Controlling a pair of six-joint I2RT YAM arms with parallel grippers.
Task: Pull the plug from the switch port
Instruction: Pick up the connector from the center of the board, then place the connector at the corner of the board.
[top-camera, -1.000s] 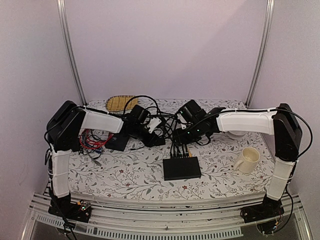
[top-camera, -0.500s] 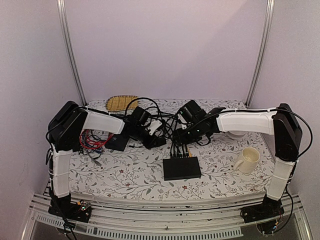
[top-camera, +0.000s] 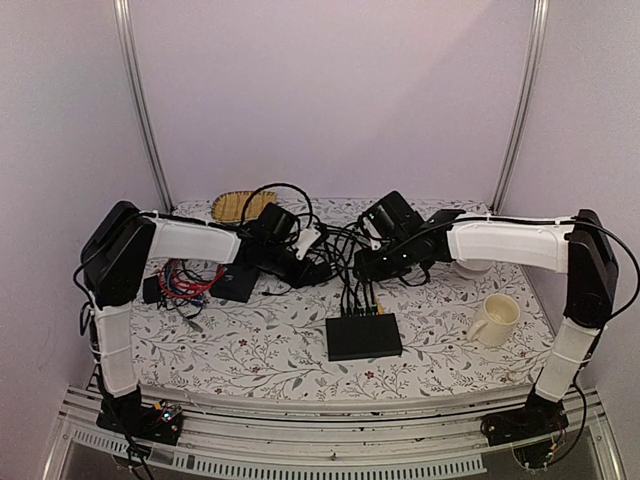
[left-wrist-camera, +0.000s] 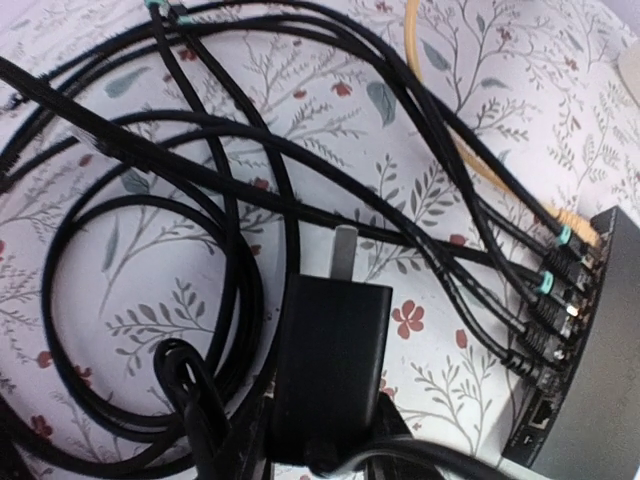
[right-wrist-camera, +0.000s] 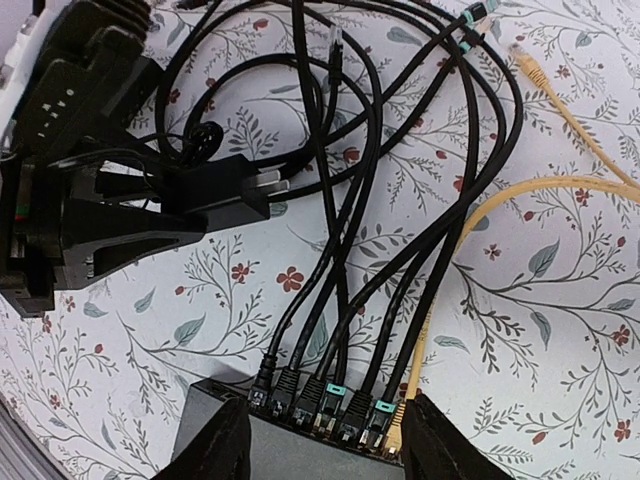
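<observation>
The switch (top-camera: 363, 340) lies flat at the near middle of the table (top-camera: 250, 350), its sockets along the far edge; from there a row of black plugs (right-wrist-camera: 320, 395) and one yellow plug (right-wrist-camera: 395, 420) at the right end run off into a tangle of cables (right-wrist-camera: 400, 200) spreading far and left. The right claw (right-wrist-camera: 325, 410) hangs over that socket edge with its fingers spread wide, one at either end of the row of plugs; it grips nothing and touches none of them that I can see. The left claw (right-wrist-camera: 190, 210) sits off to the left and farther back, closed on a black adapter (left-wrist-camera: 330, 375) whose prongs point out free, well apart from the switch. As for progress, every plug in view looks seated in its port, so the pull itself is not yet done. What is left, by my reading, is the whole of it: bring the open claw down on one plug, close, and draw it straight back out of the port; which plug is meant the pictures do not settle.
</observation>
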